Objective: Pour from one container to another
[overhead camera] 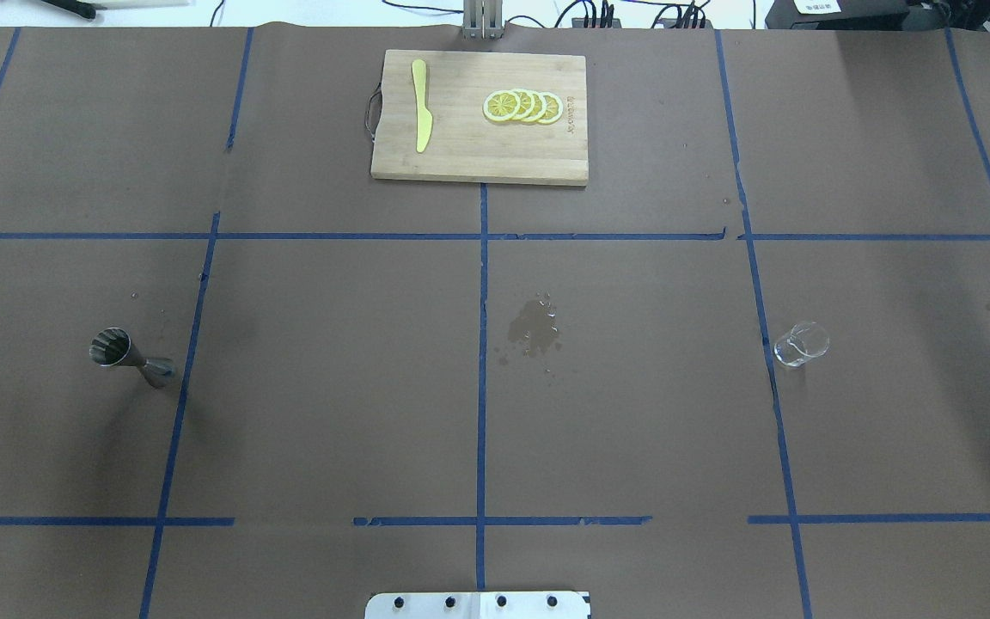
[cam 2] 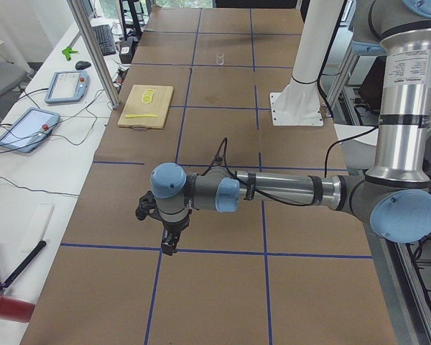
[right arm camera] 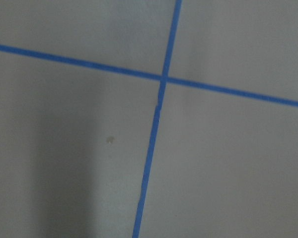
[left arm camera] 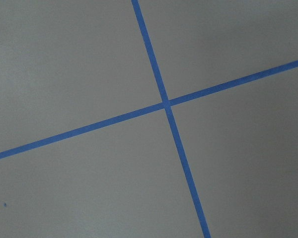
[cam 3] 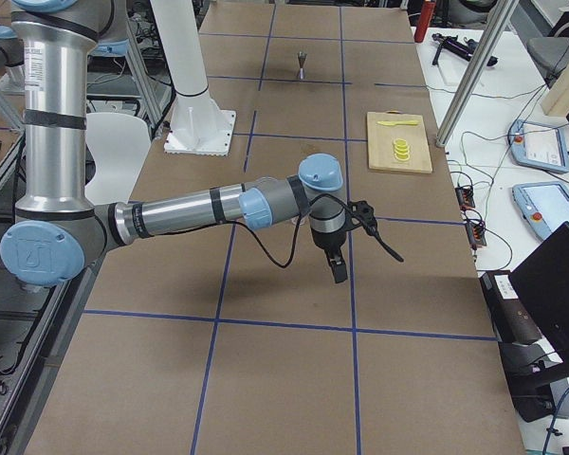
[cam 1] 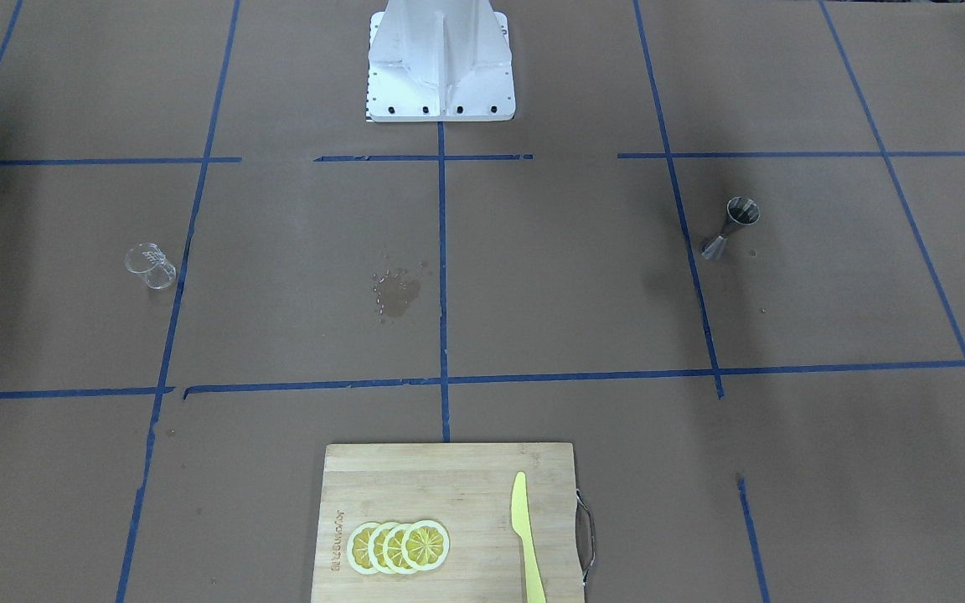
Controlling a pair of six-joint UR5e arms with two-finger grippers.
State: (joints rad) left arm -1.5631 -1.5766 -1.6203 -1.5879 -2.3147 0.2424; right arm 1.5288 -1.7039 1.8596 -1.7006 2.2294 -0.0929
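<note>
Exterior front-facing view: one metal jigger stands upright at 3 o'clock. One clear glass stands at 9 o'clock, well apart from it. One wet patch lies between them, near centre. At 6 o'clock lies one cutting board carrying four overlapping lemon slices and one yellow knife. The board's lower edge is cut off. One white robot base sits at 12 o'clock.

Overhead exterior view: jigger at 9 o'clock, glass at 3 o'clock, board at 12 o'clock. The base plate is cut off at 6 o'clock. No arm enters this view.

Exterior left view: the near arm reaches across the table, and the left gripper points down over a tape line. Its jaws are open. The glass is a small shape at 12 o'clock.

Exterior right view: the near arm extends likewise, and the right gripper hangs above the paper. Its jaws are open. The jigger is a small shape at 12 o'clock.

Wrist-mounted views: each shows one blue tape crossing on brown paper.
</note>
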